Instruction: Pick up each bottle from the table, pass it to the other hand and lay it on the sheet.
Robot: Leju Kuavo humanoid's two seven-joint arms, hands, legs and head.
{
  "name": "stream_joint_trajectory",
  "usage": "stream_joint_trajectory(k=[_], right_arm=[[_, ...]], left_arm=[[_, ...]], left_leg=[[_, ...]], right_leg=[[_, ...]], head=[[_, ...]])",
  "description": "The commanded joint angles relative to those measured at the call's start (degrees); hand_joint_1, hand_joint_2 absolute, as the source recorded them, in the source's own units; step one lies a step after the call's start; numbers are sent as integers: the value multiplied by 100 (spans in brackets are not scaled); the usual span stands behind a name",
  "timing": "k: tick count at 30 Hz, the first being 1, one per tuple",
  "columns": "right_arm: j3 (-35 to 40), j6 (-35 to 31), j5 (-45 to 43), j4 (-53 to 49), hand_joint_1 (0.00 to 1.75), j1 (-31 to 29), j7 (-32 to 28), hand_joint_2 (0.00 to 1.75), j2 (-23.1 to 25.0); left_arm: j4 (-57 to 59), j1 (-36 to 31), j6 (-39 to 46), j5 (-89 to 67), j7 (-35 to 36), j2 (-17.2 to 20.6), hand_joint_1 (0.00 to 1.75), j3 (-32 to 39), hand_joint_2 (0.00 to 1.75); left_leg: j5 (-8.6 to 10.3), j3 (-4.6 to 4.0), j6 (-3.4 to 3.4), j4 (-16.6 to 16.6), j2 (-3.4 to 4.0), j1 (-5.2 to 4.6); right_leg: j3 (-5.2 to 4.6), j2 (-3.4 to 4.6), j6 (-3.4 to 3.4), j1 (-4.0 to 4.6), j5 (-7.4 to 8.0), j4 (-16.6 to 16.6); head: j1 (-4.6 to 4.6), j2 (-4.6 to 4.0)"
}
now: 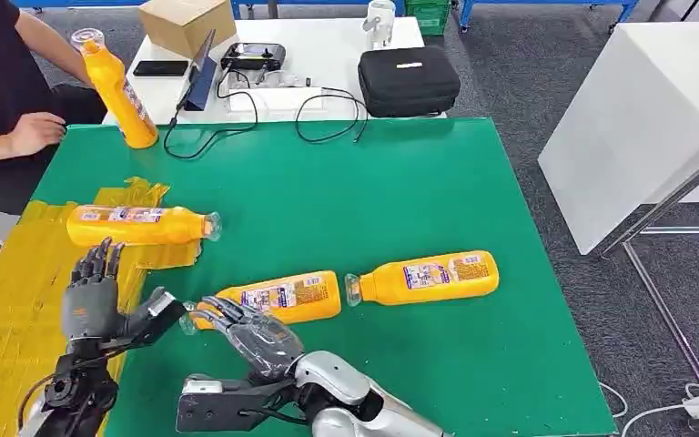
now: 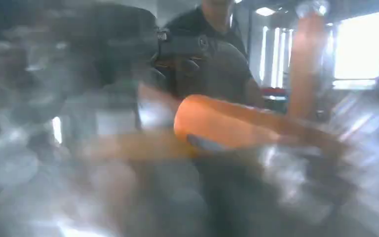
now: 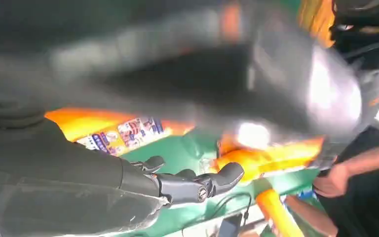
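Observation:
Several orange bottles with clear caps are in the head view. One bottle [image 1: 141, 225] lies on the yellow sheet [image 1: 18, 300] at the table's left. Two more lie on the green table: a near bottle [image 1: 282, 298] and a right bottle [image 1: 428, 278]. A fourth bottle [image 1: 120, 88] stands upright at the far left. My left hand [image 1: 91, 296] is raised over the sheet, fingers apart and holding nothing. My right hand [image 1: 250, 332] hovers at the near bottle's cap end with fingers spread. The right wrist view shows its fingers [image 3: 197, 185] beside that labelled bottle [image 3: 123, 133].
A person sits at the far left with a hand [image 1: 36, 132] by the upright bottle. Behind the green table [image 1: 373, 182] a white table holds a cardboard box [image 1: 187, 23], a black case [image 1: 408, 80], cables and a phone. A white cabinet [image 1: 637, 118] stands to the right.

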Motion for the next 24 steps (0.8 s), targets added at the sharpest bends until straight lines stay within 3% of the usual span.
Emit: stream_joint_trajectory(k=[1, 2, 5, 8, 17, 24], right_arm=[[-689, -625, 814, 483, 0, 21, 150, 175, -170], [-689, -625, 814, 483, 0, 21, 150, 175, -170], [-1037, -936, 1723, 1224, 0, -335, 679, 175, -25], [-1419, -936, 2081, 2061, 0, -748, 668, 175, 115], [-1620, -841, 2211, 2429, 0, -878, 592, 175, 192], [-1692, -395, 2234, 3062, 0, -1108, 610, 175, 362]], left_arm=[[-2009, 283, -1601, 4010, -1429, -993, 0, 1229, 0], [-2009, 283, -1601, 4010, -1429, -993, 0, 1229, 0], [-2695, 460, -2719, 5094, -1379, -1294, 0, 1170, 0], [-3187, 653, -3085, 5454, -1181, -1513, 0, 812, 0], [-3497, 847, -3059, 5603, -1162, -1583, 0, 640, 0], [-3757, 900, -3106, 5731, -1245, -1673, 0, 493, 0]], left_leg=[[1, 2, 4, -1, -17, 0], [-3, 11, 6, -1, -17, 0], [-1, 10, 4, -3, -11, -2], [1, 7, 4, 0, -9, -6], [-2, 15, 2, -3, -8, -6], [-1, 5, 3, 2, -2, -2]], right_leg=[[11, -19, 6, 0, -2, -6], [22, -21, 10, 0, -5, -9], [19, -16, 8, -2, -3, -8], [15, -14, 9, -5, 0, -3], [21, -12, 7, -4, -3, -3], [10, -5, 8, -1, 2, 0]], head=[[-2, 2], [0, 0], [2, 2], [-4, 2], [0, 2], [-2, 2]])
